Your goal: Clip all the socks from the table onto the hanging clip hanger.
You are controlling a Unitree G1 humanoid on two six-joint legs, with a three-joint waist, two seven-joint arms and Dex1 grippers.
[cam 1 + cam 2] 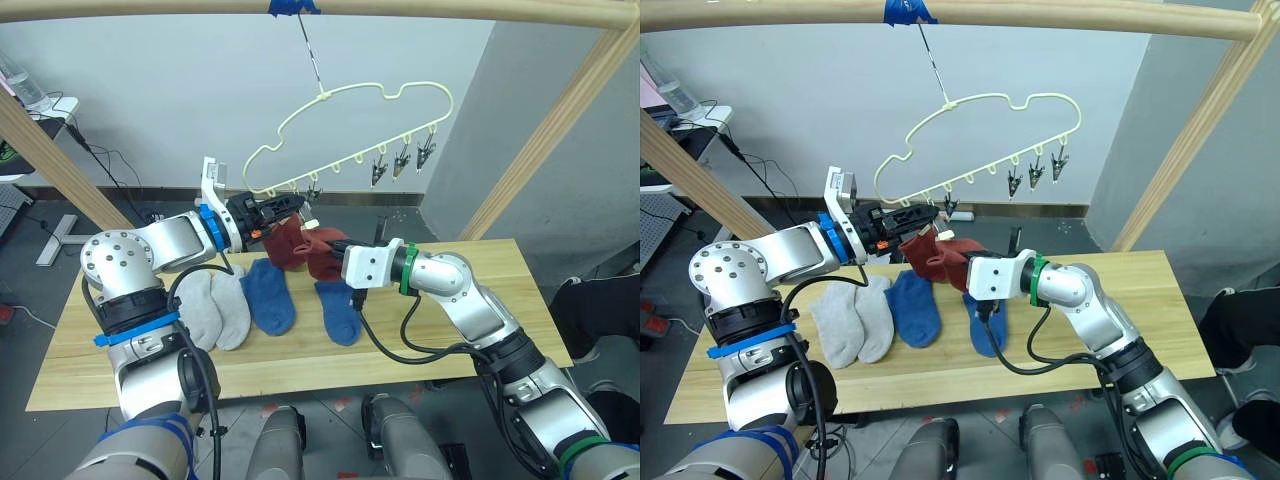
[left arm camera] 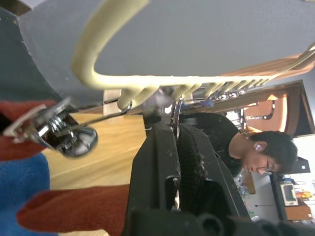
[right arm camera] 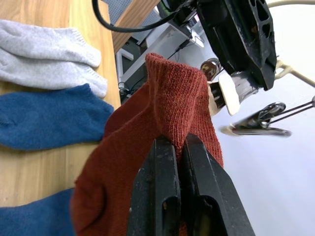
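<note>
A rust red sock (image 3: 167, 123) was held up just beneath the clip hanger (image 1: 350, 130), pinched by the right gripper (image 3: 174, 147) with its fingers pressed together on the knit. One metal clip (image 2: 174, 115) at the hanger's low end (the end farthest from three idle clips) was squeezed between the left gripper (image 1: 290, 207) fingers. Below the hanger, two grey socks (image 1: 215, 310) and two blue socks (image 1: 270, 297) lay on the table (image 1: 480, 330).

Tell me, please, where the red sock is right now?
The red sock is held above the table in the right claw, just under the hanger's left-end clips, beside the left claw.
</note>
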